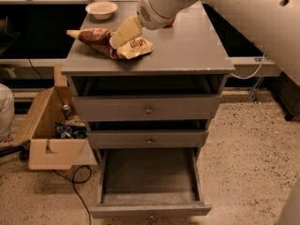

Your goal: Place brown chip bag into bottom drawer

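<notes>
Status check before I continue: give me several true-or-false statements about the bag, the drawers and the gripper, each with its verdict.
1. The bottom drawer is pulled open. True.
2. The brown chip bag lies inside that drawer. False: it lies on the cabinet top, and the drawer holds nothing.
3. The gripper is at the bag, above the cabinet top. True.
4. The white bowl stands on the floor. False: it stands at the back of the cabinet top.
5. A cardboard box sits on the floor beside the cabinet. True.
</notes>
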### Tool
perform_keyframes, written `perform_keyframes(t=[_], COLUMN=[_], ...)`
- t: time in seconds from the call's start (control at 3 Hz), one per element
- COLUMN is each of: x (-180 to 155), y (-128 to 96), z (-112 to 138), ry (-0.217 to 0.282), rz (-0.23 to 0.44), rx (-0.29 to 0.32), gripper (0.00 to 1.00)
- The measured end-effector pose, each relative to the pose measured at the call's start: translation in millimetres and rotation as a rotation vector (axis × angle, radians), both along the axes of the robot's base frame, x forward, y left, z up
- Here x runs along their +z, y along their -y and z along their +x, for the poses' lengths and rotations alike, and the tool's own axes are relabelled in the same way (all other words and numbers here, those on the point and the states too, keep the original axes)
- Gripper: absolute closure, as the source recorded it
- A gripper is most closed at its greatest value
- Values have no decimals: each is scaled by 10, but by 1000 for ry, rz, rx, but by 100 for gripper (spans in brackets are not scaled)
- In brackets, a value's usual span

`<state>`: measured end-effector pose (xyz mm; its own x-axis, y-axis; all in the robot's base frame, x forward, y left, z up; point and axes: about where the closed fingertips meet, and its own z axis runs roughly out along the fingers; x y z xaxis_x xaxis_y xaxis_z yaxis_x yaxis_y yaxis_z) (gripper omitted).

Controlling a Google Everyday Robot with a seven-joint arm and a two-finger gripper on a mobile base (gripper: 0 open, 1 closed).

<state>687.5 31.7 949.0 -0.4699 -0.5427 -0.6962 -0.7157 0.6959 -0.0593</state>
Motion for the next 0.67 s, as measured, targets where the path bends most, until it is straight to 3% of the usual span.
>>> perform_keyframes(t=[0.33, 0.67], x=[0, -226], y=[0, -159], z=[0, 226], ry=[0, -12], rz=[0, -24], rx=[0, -6], gripper=[0, 0])
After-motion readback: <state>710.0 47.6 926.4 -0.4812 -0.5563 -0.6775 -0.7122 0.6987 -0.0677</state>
